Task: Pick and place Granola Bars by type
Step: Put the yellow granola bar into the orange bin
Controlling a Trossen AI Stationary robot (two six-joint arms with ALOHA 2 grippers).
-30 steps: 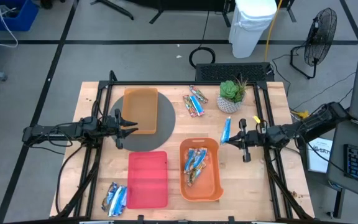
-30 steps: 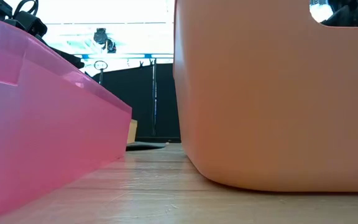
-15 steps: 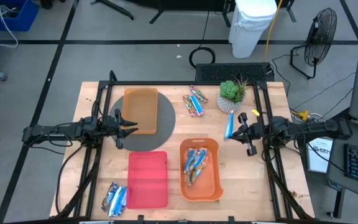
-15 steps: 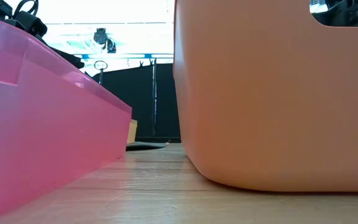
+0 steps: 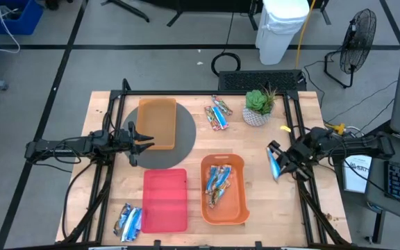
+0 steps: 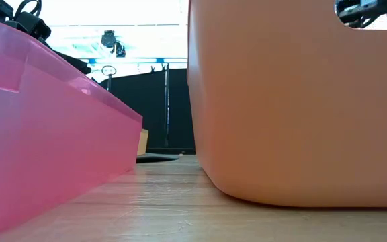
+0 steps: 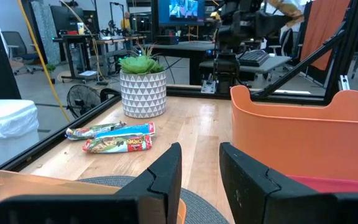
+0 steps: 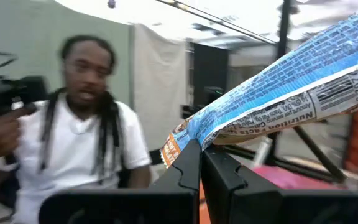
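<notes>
Blue-wrapped granola bar [image 5: 274,163] in right pincer [image 5: 278,162]; other bars [image 5: 218,183] in orange tray [image 5: 239,208].

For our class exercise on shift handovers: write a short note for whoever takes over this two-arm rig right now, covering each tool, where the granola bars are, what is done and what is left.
Right tool: shut on one blue foil-wrapped granola bar, held just right of the front orange plastic tray.
Left tool: empty, part open, waiting at the edge of the round grey mat, beside the back orange tray.
Done: several blue bars lie in the front orange tray.
Left: the held bar; a mixed pile of bars beside the potted green succulent; silvery-blue bars at the front left of the wooden table. The red tray and the back orange tray hold nothing.
</notes>
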